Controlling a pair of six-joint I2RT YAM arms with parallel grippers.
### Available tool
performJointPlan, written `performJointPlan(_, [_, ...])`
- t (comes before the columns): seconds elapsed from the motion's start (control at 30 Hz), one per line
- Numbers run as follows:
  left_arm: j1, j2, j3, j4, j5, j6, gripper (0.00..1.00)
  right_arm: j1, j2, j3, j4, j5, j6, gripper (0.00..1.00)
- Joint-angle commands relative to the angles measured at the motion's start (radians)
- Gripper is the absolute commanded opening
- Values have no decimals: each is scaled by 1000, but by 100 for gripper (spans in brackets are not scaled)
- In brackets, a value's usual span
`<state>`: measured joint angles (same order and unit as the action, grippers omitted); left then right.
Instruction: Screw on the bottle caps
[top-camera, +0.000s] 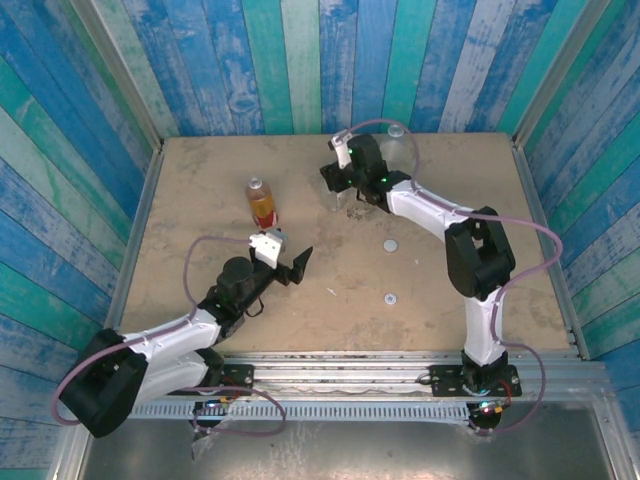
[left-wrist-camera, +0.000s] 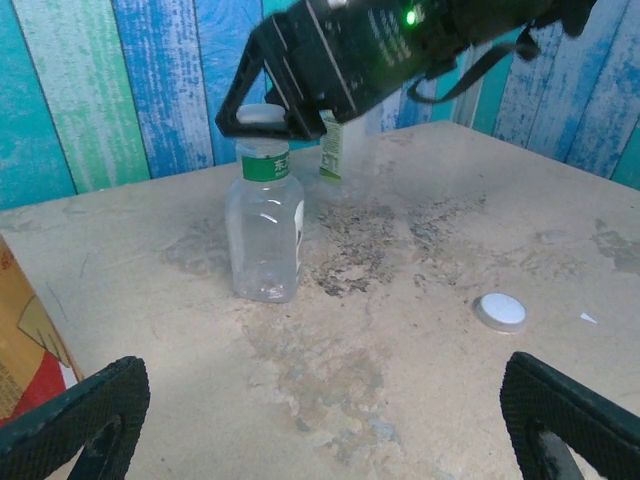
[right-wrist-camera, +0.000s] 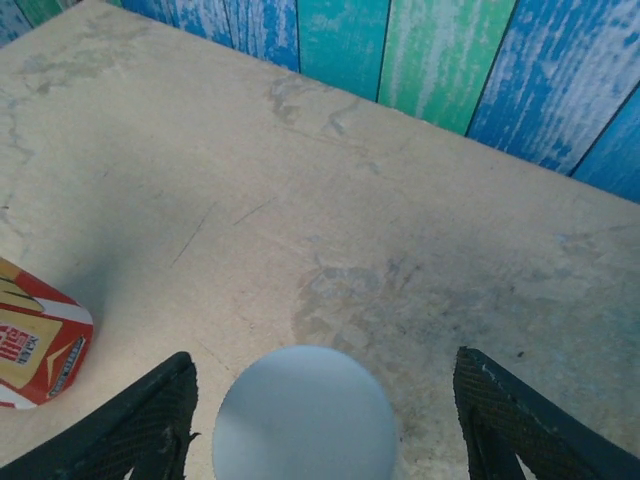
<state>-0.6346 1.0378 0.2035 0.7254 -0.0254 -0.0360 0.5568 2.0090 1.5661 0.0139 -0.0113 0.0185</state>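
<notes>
Counting your stock on the desk (top-camera: 200, 180): short clear bottle (left-wrist-camera: 265, 235), green label, upright, with a white cap (left-wrist-camera: 262, 115) sitting on its neck. Right gripper (right-wrist-camera: 322, 400) hangs directly over that cap, fingers (right-wrist-camera: 135, 420) spread, a gap on either side. Left gripper (left-wrist-camera: 320, 410) is raised, fingers wide apart, holding nothing. Orange bottle (top-camera: 262, 203) stands upright just beyond it. First loose cap (top-camera: 390, 244) and second loose cap (top-camera: 390, 297) lie flat beside your right arm.
</notes>
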Motion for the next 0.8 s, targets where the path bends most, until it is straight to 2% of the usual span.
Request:
performJointPlan(0.0, [1,22,-4,32,72,25,94,-14,-100,-22,8,9,-14,73])
performJointPlan(0.17, [0,43,-5,79,165,48,94,-54,-163,-52,26,76,-24,82])
performJointPlan(0.4, [0,50,-8,82,183,66,94,-168,-144,-1,0,68,-35,94])
performJointPlan(0.77, [-1,67,-4,92,231,84,94,-273,21,185,-78,-1,-42,94])
